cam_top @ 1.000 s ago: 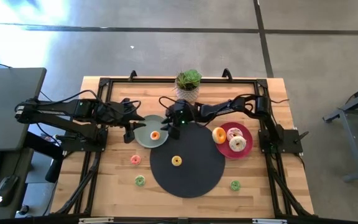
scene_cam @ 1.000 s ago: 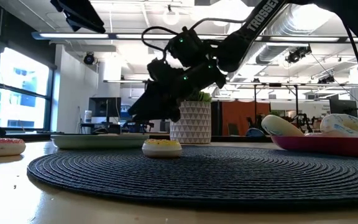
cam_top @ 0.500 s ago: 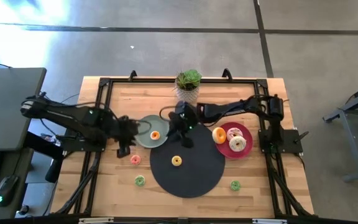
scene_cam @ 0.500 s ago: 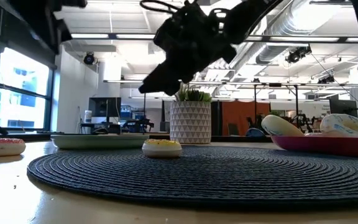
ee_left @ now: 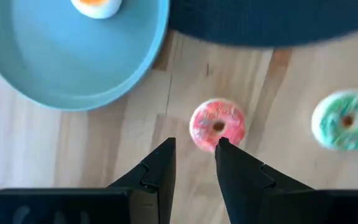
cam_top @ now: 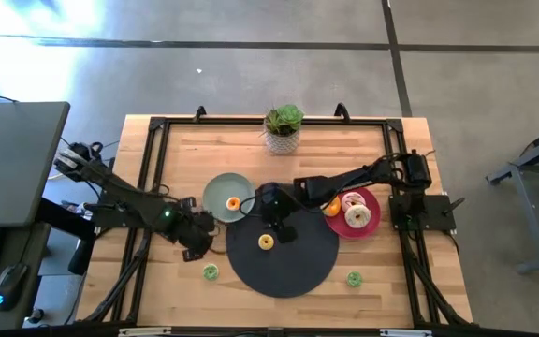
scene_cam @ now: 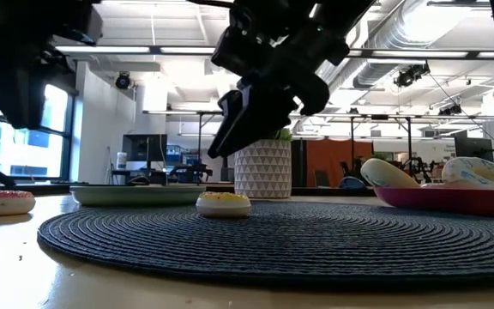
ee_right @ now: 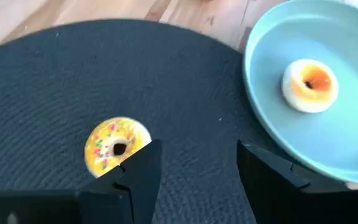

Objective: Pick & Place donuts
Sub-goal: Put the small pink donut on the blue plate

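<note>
1. The left wrist view shows the pink donut [ee_left: 217, 125] clearly: it lies on bare wood just ahead of the left tool [ee_left: 194, 154], whose fingers stand a little apart and hold nothing. In the high view the left tool [cam_top: 197, 245] covers that spot.
2. The right wrist view shows the right tool [ee_right: 194, 163] with fingers apart and empty, above the black mat [ee_right: 42, 93], the yellow sprinkled donut [ee_right: 117, 147] just ahead of one finger.
3. From above, that yellow donut [cam_top: 266, 242] sits just left of the mat's centre, an orange-centred donut [cam_top: 233, 203] lies in the grey-green plate [cam_top: 215, 192], and the red plate [cam_top: 370, 202] holds three more (an orange one overhanging its edge).
4. The low view alone shows heights: the right tool hangs well above the mat, and the yellow donut [scene_cam: 223, 203] lies flat on it.
5. Two green donuts [cam_top: 211, 272] [cam_top: 354, 278] lie on open wood near the surface's [cam_top: 185, 140] front edge, well apart, with free room around each.
6. The mat is woven in ribbed concentric rings; the plates are smooth and shallow; the plant pot [cam_top: 282, 140] is white with a faceted pattern.
</note>
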Tool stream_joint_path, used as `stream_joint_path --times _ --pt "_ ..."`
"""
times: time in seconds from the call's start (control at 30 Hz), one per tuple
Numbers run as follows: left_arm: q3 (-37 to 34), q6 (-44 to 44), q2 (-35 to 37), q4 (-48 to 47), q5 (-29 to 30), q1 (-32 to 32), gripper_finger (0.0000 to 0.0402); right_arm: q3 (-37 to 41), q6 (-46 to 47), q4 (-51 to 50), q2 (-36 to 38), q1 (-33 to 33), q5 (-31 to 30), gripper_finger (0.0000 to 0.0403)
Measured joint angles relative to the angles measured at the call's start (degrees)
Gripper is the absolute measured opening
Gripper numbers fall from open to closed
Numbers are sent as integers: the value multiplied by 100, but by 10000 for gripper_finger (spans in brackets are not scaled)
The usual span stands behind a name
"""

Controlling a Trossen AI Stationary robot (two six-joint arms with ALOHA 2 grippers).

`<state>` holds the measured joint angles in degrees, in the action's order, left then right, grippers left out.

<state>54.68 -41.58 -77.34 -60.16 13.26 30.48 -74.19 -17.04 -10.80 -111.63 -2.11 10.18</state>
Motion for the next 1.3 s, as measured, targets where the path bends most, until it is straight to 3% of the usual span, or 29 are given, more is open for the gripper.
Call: stream_joint_path --times 0.1,0.23,0.4,0.57,0.83,1.07,1.3 --pt "0 -51 7 -590 137 205 106 0 0 -54 0 -46 -14 199" --pt "-2 -828 387 -1441 409 490 106 0 0 -101 0 -57 -21 200" --pt "-2 -1513 1015 -1246 958 950 106 0 0 -100 0 -40 160 200" --pt "-476 -1768 1337 -319 1460 1294 106 0 2 -29 -155 -126 843 200" --pt "-1767 -1760 1358 2267 1276 1303 113 0 1 263 -377 -389 554 200" --pt "-2044 -2058 1324 2633 1305 1303 185 0 43 471 -376 -411 376 200" --pt "-2222 -2042 712 2781 1295 1303 261 0 67 510 -376 -409 320 200"
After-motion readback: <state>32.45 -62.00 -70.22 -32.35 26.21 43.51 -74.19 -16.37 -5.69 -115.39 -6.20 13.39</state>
